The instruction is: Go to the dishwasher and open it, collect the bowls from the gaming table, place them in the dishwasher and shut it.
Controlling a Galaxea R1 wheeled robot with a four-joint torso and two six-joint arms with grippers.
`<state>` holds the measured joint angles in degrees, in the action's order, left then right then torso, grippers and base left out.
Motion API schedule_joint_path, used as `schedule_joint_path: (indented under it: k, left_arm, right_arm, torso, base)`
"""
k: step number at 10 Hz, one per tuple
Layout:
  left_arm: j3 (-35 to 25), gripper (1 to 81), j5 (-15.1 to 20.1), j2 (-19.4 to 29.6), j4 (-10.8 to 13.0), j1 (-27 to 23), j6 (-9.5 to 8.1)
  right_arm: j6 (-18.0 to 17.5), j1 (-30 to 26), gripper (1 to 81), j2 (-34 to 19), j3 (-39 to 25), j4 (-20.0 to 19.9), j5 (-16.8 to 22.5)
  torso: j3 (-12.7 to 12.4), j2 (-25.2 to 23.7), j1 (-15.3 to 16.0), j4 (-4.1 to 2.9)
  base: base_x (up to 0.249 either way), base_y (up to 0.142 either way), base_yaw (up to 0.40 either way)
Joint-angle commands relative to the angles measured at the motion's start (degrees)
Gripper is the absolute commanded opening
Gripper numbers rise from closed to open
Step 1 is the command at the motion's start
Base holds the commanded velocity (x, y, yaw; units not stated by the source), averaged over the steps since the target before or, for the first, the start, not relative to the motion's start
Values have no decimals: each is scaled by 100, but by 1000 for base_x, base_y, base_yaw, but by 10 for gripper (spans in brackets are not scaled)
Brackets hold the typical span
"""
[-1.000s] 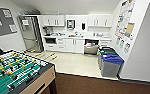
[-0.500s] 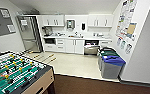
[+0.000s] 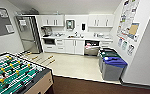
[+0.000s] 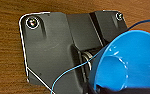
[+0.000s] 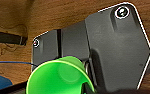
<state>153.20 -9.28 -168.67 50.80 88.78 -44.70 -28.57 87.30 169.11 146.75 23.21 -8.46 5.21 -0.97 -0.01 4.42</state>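
A: Where is the stainless-steel dishwasher [image 3: 91, 48] with the bar handle sitting in the head view?

B: Toward one o'clock, under the white counter; its door is standing open, with two lidded grey bins [image 3: 112, 67] near it at three o'clock.

A: And the bowls?

B: A round bright blue plastic bowl [image 4: 127, 62] is sitting at the left gripper, a smaller green plastic bowl [image 5: 59, 76] at the right gripper. Whether either gripper is clamping, I cannot tell. A green-field football table [image 3: 14, 76] is lying at eight o'clock.
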Motion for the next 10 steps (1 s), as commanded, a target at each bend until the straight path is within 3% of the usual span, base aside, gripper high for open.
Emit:
schedule_joint_path:
  k: [1,10]
  left_arm:
    - [-53,10,102,-18,53,-199,67]
    - [-53,10,102,-18,53,-199,58]
  right_arm:
    - [1,-260,10,-41,-34,78,222]
    - [1,-260,10,-41,-16,78,222]
  torso:
    - [0,0,1,0]
    - [0,0,1,0]
  base:
    - [132,-81,0]
    - [132,-68,0]
